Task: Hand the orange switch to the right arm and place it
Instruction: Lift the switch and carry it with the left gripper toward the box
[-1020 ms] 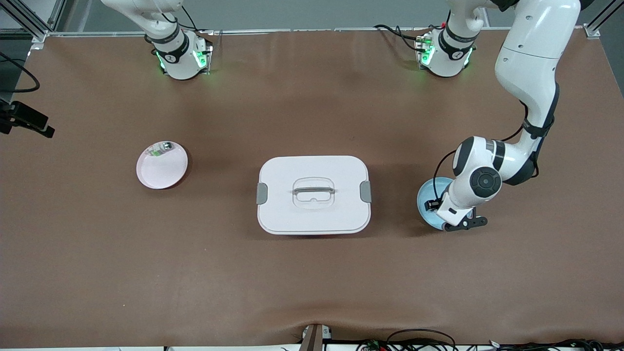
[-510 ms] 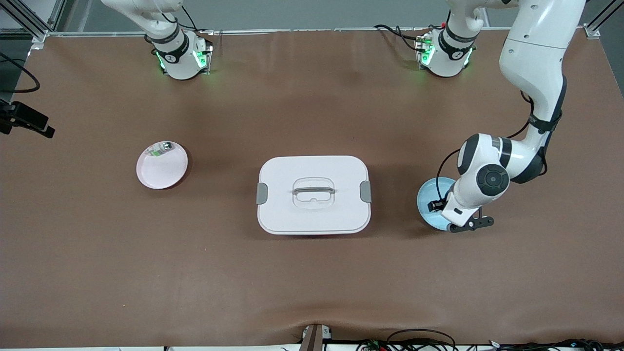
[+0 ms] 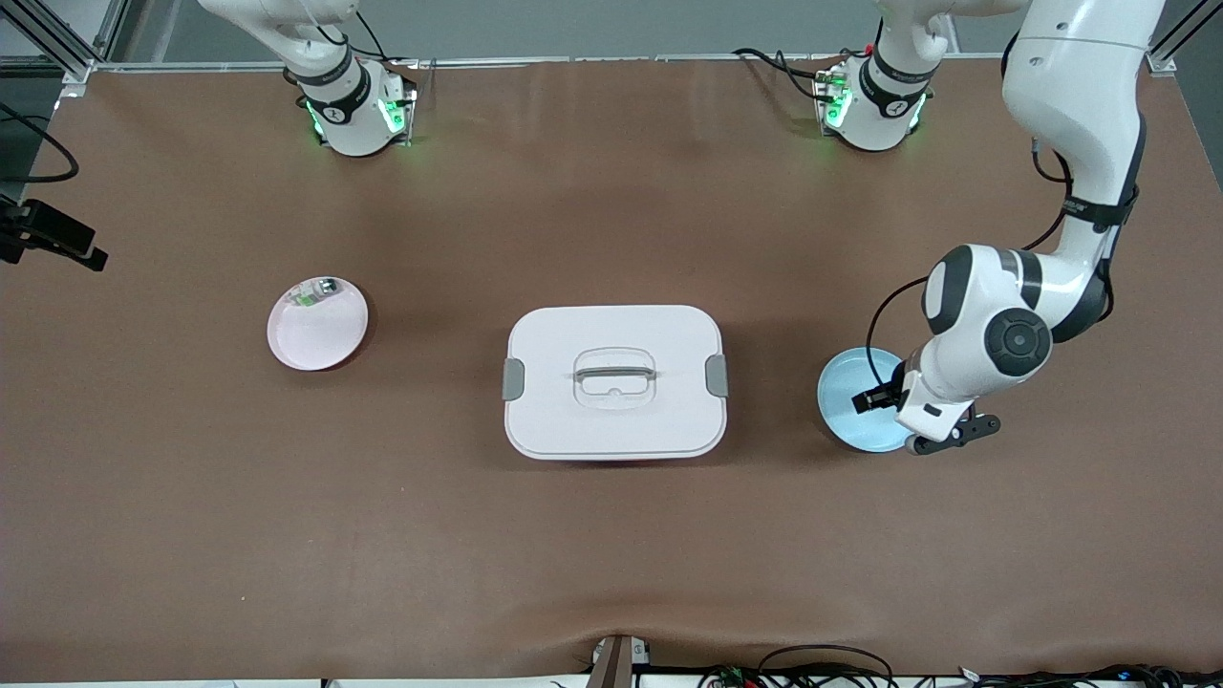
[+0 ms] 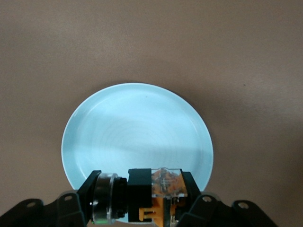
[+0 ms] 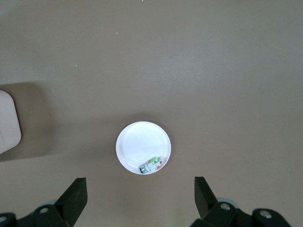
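The orange switch (image 4: 156,195), black with an orange end and a clear cap, sits crosswise between the fingers of my left gripper (image 4: 142,198), which is shut on it. The gripper holds it just above the light blue plate (image 4: 137,127), over the plate's middle. In the front view the left gripper (image 3: 874,399) hangs over that blue plate (image 3: 848,420) toward the left arm's end of the table. My right gripper (image 5: 140,198) is open and empty, high above a pale pink plate (image 5: 139,144). The right gripper itself is at the left edge of the front view.
A white lidded box (image 3: 614,380) with a handle stands mid-table. The pink plate (image 3: 311,339), toward the right arm's end, holds a small white-grey piece with a green mark (image 3: 315,291), which also shows in the right wrist view (image 5: 152,165).
My left arm has risen with the switch in its grip, uncovering more of the blue plate. The right arm has not visibly moved.
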You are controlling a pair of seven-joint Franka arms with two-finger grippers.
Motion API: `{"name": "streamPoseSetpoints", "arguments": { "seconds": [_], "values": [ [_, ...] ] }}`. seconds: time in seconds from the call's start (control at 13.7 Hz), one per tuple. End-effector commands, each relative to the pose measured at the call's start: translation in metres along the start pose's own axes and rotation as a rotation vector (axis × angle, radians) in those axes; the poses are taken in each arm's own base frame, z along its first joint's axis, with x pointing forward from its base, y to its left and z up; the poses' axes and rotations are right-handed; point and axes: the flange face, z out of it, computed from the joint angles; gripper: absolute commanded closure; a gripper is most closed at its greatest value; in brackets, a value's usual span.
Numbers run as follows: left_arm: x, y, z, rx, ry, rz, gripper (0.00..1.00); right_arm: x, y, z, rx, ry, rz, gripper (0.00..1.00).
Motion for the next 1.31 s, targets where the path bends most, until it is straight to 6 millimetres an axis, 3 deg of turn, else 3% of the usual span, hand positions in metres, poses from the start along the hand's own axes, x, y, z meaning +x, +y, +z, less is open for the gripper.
{"name": "streamPoseSetpoints", "arguments": {
  "seconds": [0.0, 0.44, 0.58, 0.87, 1.24],
  "values": [
    [-0.014, -0.004, -0.047, -0.051, -0.038, -0.098, 0.86, 0.001, 0.001, 0.0, -0.008, 0.006, -0.004, 0.0],
    [-0.037, -0.012, -0.141, -0.204, -0.096, -0.263, 0.85, 0.001, 0.002, 0.0, -0.008, 0.006, -0.003, 0.0],
    [-0.04, -0.007, -0.173, -0.231, -0.118, -0.327, 0.86, 0.001, 0.003, 0.0, -0.008, 0.006, -0.001, 0.0],
    [-0.054, 0.026, -0.232, -0.318, -0.215, -0.588, 0.86, 0.001, 0.003, 0.0, -0.008, 0.006, -0.001, 0.0],
    [-0.082, 0.079, -0.279, -0.427, -0.323, -0.764, 0.86, 0.002, 0.004, -0.001, -0.008, 0.011, 0.002, 0.0]
  ]
}}
